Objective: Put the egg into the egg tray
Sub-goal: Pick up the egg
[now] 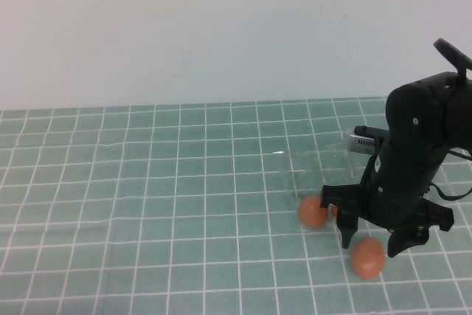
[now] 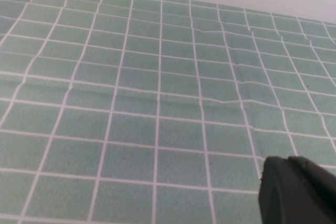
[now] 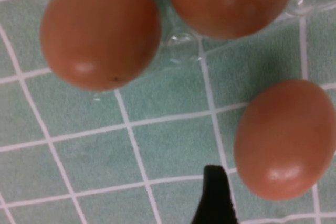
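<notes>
Three smooth orange-brown oval eggs: one loose egg on green-tiled desk under spread right hand; two in clear plastic egg tray. Left hand: grip unclear.

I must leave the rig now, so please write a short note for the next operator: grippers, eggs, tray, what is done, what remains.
Right gripper: open, low over the table's right side, holding nothing, straddling the loose egg on the checked cloth.
Left gripper: only a dark part shows in its wrist view, over bare cloth; absent from the high view.
Egg tray: clear plastic, just behind the loose egg.
Done: two eggs appear to sit in the tray's near cups.
Left: grasp the loose egg, place it in a free cup.
</notes>
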Robot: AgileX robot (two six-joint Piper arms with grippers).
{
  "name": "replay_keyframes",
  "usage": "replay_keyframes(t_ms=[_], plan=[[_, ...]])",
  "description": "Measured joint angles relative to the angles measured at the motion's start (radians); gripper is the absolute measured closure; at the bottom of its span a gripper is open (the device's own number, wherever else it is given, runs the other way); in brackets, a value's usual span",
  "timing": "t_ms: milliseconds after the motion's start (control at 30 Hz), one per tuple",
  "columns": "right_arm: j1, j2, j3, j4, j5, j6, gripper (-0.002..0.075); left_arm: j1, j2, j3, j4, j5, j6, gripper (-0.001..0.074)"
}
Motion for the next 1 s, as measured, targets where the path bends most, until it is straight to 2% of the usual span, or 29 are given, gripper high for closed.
replay_keyframes(t_ms=[633, 833, 1000], plan=[[-0.009, 0.084, 0.0, -0.022, -0.033, -0.029, 0.0234, -0.002, 0.0, 0.0, 0.0, 0.0, 0.0, 0.0736], [-0.009, 0.084, 0.0, -0.053, -0.034, -0.033, 0.0354, -0.002, 0.0, 0.0, 0.0, 0.0, 0.0, 0.0736], [-0.009, 0.084, -0.004, -0.059, -0.033, -0.037, 0.0379, -0.002, 0.0, 0.0, 0.0, 0.0, 0.0, 0.0736]])
